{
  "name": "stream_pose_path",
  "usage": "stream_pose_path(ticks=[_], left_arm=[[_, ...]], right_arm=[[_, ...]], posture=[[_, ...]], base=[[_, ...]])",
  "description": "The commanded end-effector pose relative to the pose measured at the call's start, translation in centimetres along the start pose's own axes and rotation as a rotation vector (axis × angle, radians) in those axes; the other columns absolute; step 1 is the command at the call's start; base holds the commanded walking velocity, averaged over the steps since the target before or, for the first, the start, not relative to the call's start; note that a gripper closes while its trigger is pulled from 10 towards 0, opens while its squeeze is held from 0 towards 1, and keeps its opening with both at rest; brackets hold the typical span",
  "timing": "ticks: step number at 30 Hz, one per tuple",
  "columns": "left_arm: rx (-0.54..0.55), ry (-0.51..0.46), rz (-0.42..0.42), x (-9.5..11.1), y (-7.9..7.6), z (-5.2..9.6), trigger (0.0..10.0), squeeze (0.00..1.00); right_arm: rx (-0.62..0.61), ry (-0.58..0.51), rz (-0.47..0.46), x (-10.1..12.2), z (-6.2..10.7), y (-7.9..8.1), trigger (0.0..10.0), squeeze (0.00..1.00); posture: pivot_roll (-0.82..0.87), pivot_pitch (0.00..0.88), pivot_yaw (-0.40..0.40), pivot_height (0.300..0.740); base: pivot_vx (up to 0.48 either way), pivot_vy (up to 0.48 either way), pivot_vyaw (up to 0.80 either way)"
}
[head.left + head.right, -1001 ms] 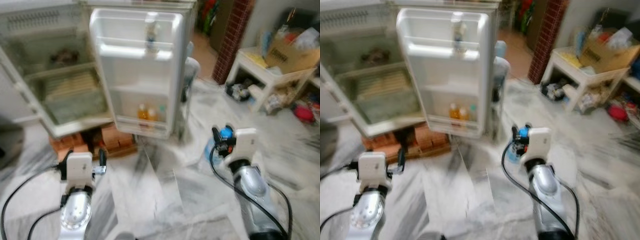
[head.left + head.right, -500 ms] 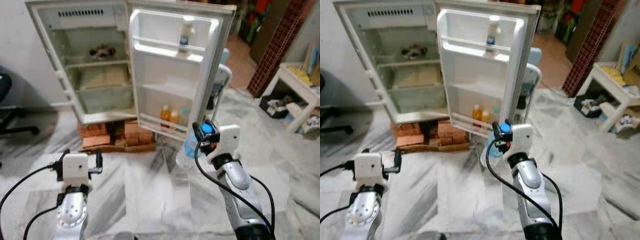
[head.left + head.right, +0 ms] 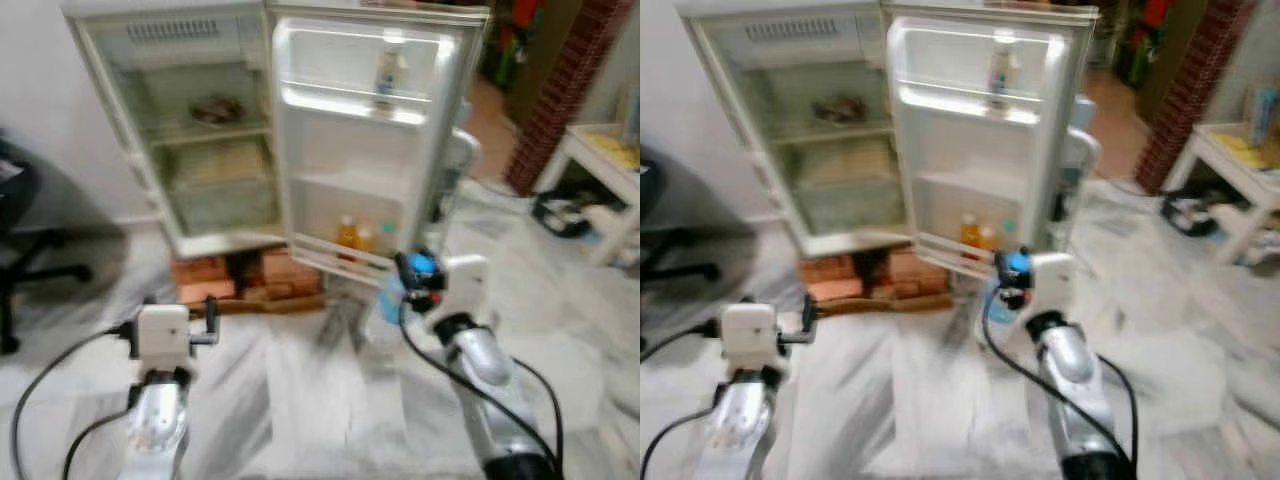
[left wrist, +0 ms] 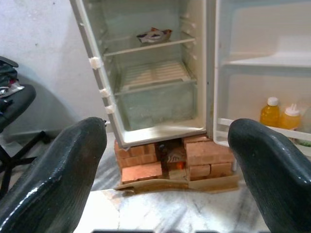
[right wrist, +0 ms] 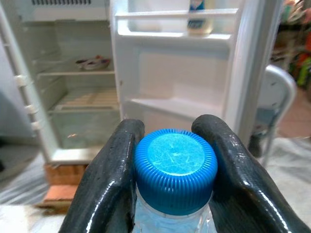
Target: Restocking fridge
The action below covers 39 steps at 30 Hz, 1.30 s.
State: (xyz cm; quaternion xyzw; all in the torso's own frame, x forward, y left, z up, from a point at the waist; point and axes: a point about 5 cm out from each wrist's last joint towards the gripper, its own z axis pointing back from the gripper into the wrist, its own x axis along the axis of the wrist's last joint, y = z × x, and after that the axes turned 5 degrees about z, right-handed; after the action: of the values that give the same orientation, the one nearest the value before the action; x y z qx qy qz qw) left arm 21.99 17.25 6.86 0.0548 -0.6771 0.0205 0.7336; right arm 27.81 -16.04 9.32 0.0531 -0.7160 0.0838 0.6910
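The small fridge [image 3: 200, 150] stands open on bricks, its door [image 3: 360, 160] swung out to the right. A white bottle [image 3: 388, 70] sits on the top door shelf and two orange-yellow bottles [image 4: 279, 114] on the lower one. A wrapped food item [image 4: 153, 35] lies on the upper inner shelf. My right gripper [image 3: 418, 272] is shut around the neck of a clear water bottle [image 3: 385, 305] with a blue cap [image 5: 175, 170], held upright just in front of the door. Further left, my left gripper [image 4: 165, 160] hangs open and holds nothing, facing the fridge's inside.
Red bricks [image 3: 250, 280] prop up the fridge. A black office chair [image 3: 20, 230] is at the left. A white chair [image 3: 455, 170] stands behind the door, a brick pillar [image 3: 555, 90] and a low white table [image 3: 600, 170] at the right. Marble floor [image 3: 300, 400] lies ahead.
The view has swung left as the camera moved, bringing the fridge to the middle. The right gripper still holds the bottle; the left stays open.
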Motion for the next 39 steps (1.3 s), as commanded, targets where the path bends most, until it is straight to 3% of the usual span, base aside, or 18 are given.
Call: stream_pose_path(ticks=[1,18,39], left_arm=[[0.003,-0.001,-0.009,0.1,0.7,-0.1,10.0,0.00],[-0.080,-0.029,0.001,0.6,-0.2,-0.2,10.0,0.00],[-0.100,-0.042,0.006,0.7,-0.7,-0.3,10.0,0.00]], right_arm=[[0.031,-0.052,-0.011,1.1,-0.8,1.0,10.0,0.00],[0.033,-0.064,0.015,1.4,-1.2,0.8,10.0,0.00],[0.039,-0.068,0.036,1.4,-1.4,0.7,10.0,0.00]], posture=[[0.11,0.000,-0.044,0.740],[0.10,0.000,-0.050,0.740],[0.09,0.000,-0.054,0.740]], base=[[0.000,0.428,0.00],[0.275,0.349,0.00],[0.450,0.000,0.00]])
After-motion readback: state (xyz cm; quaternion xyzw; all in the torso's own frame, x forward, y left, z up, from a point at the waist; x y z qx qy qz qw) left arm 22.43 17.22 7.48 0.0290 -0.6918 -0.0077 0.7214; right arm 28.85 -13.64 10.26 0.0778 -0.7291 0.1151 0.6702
